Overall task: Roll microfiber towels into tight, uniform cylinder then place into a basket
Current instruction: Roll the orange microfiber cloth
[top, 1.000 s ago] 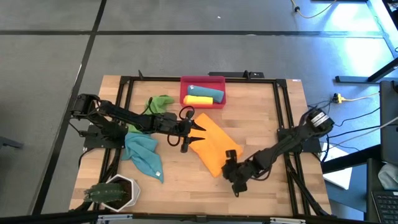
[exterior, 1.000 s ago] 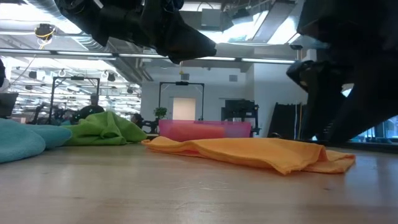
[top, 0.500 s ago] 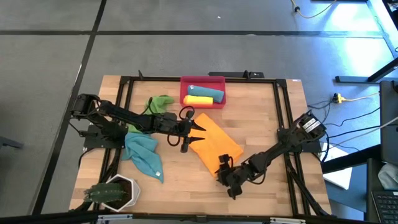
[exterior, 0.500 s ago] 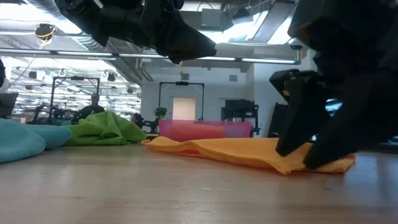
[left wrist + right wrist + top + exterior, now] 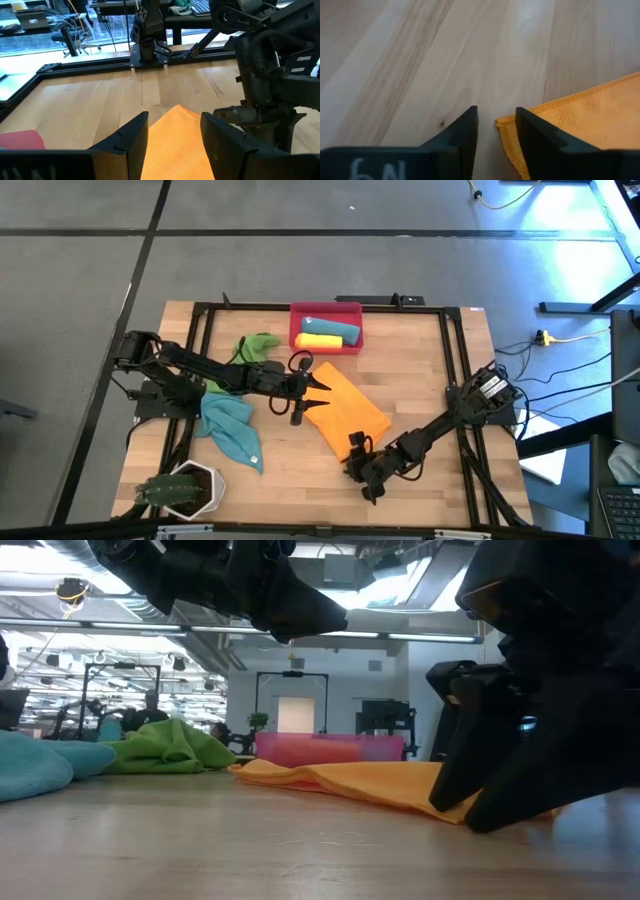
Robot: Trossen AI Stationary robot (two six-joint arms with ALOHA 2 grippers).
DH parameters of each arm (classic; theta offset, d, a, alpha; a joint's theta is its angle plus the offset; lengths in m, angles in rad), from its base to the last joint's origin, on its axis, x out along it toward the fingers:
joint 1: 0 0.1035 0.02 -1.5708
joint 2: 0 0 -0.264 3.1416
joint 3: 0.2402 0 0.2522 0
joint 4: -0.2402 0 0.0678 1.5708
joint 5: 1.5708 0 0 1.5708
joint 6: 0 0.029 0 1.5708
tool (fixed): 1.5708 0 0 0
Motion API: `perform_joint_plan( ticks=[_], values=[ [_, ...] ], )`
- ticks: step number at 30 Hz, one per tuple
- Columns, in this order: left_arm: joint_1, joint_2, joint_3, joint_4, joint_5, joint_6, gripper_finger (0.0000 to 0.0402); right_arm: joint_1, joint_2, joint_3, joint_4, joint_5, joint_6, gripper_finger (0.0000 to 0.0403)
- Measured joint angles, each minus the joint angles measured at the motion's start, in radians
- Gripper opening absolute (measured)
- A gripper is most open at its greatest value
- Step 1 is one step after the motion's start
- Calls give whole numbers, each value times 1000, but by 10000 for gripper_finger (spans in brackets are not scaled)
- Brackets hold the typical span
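Wooden desk [image 5: 420,380] under me, orange towel [image 5: 345,412] spread flat mid-desk, and my right fingers [image 5: 495,131] are down at its near corner, parted with the hem just between them, nothing pinched yet. My left fingers [image 5: 172,131] hover spread over the far edge, empty. If I clamp now I reckon I'll only catch the hem and it slips out, so the roll starts crooked; the basket [image 5: 326,330] already holds two rolls.
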Motion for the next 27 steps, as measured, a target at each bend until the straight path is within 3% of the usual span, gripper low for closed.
perform_joint_plan(
  ticks=[9,15,27],
  values=[
    [0,0,0,-2,-1,0,169,-2,2,10,-17,23,6,12],
    [0,0,0,-3,-2,0,169,-5,-21,42,-104,95,27,4],
    [0,0,0,-27,-2,0,169,-4,-291,38,-364,263,85,2]
  ],
)
